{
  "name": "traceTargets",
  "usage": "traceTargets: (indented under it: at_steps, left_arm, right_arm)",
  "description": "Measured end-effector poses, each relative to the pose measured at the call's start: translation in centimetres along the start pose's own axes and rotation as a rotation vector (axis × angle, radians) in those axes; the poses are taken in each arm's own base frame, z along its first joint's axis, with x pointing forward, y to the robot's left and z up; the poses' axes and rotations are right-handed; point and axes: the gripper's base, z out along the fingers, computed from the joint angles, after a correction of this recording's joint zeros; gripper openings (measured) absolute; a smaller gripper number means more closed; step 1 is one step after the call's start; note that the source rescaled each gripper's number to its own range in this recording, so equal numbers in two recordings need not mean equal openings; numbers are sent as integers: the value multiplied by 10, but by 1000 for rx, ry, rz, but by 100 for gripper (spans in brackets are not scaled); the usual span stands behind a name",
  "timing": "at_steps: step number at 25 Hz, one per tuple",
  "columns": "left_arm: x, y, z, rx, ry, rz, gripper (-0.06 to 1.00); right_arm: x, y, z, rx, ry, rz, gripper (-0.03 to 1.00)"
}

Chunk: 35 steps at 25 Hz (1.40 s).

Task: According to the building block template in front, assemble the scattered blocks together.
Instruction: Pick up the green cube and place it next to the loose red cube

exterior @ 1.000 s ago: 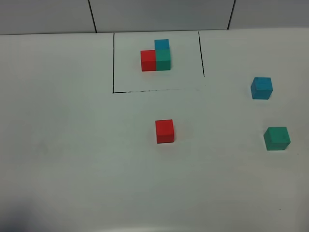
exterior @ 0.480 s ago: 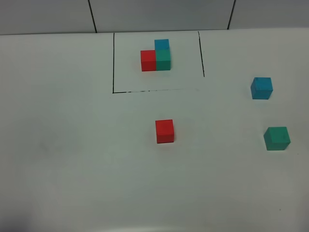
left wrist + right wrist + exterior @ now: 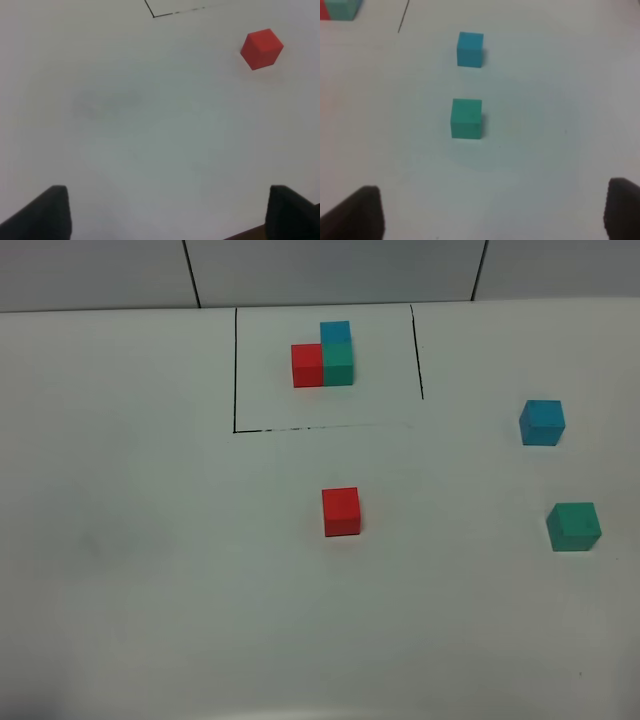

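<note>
The template (image 3: 324,355) is an L of red, teal-green and blue cubes inside a black drawn frame at the table's back. The loose red cube (image 3: 341,511) sits mid-table and also shows in the left wrist view (image 3: 261,48). The loose blue cube (image 3: 542,422) and teal-green cube (image 3: 574,526) sit apart at the right, and both show in the right wrist view, blue (image 3: 470,49) and teal-green (image 3: 466,118). My left gripper (image 3: 167,215) is open and empty, far from the red cube. My right gripper (image 3: 492,212) is open and empty, short of the teal-green cube. Neither gripper shows in the exterior view.
The white table (image 3: 150,540) carries only the cubes and the drawn frame (image 3: 235,370). A tiled wall (image 3: 330,270) stands behind it. A corner of the frame line (image 3: 152,15) shows in the left wrist view.
A dark shade at the lower left corner of the exterior view has faded. No cube has moved.
</note>
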Motion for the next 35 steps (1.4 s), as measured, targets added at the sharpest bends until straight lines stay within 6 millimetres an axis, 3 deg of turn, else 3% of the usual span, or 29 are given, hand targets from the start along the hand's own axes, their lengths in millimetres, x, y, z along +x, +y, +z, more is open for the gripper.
traceTargets:
  at_steps: [35]
  left_arm:
    - [4, -2, -2, -76, -36, -47, 90]
  right_arm:
    - [0, 0, 0, 0, 0, 7, 77]
